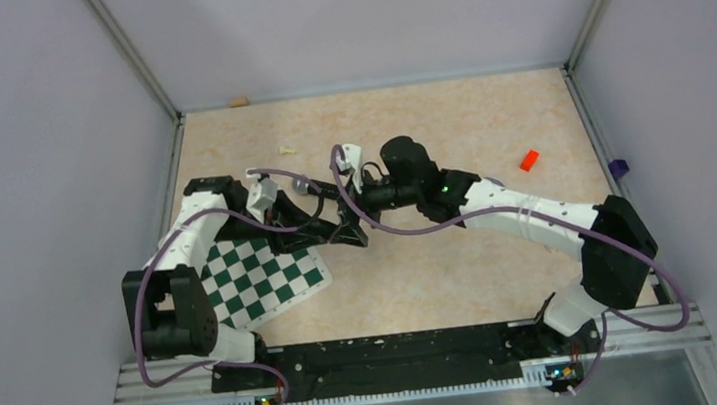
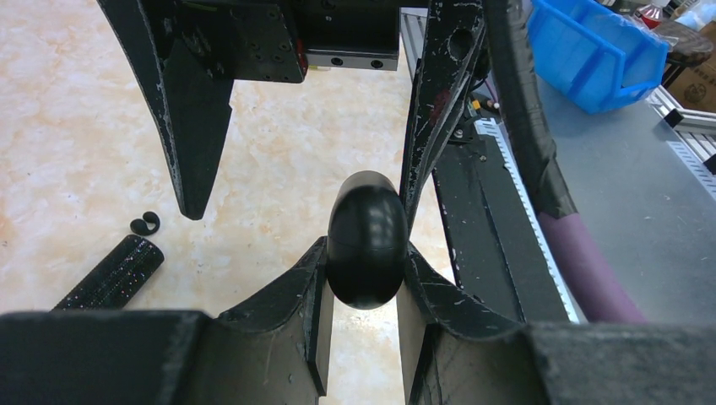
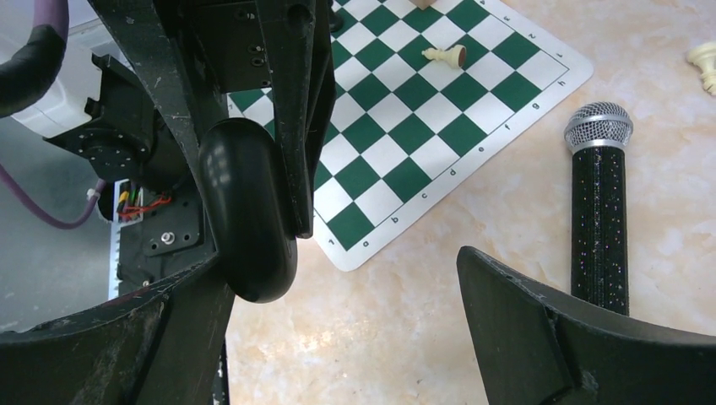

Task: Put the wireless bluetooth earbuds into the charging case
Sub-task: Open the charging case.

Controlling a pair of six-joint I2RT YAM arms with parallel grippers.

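Note:
My left gripper (image 2: 365, 256) is shut on a black rounded charging case (image 2: 366, 240) and holds it above the table; its lid looks closed. In the right wrist view the case (image 3: 249, 219) rests against the left finger of my right gripper (image 3: 338, 270), which is open around it. In the top view the two grippers meet at mid-table, left gripper (image 1: 324, 234), right gripper (image 1: 348, 209). Two tiny black curled buds (image 2: 145, 223) lie on the table beside a microphone's end. The black earbuds are in view.
A black microphone (image 3: 599, 211) lies right of the green-and-white chessboard mat (image 3: 397, 143). Cream chess pieces sit on the mat (image 3: 447, 56) and off it (image 3: 705, 61). A red block (image 1: 529, 159) lies at the right. A blue bin (image 2: 599, 51) stands off-table.

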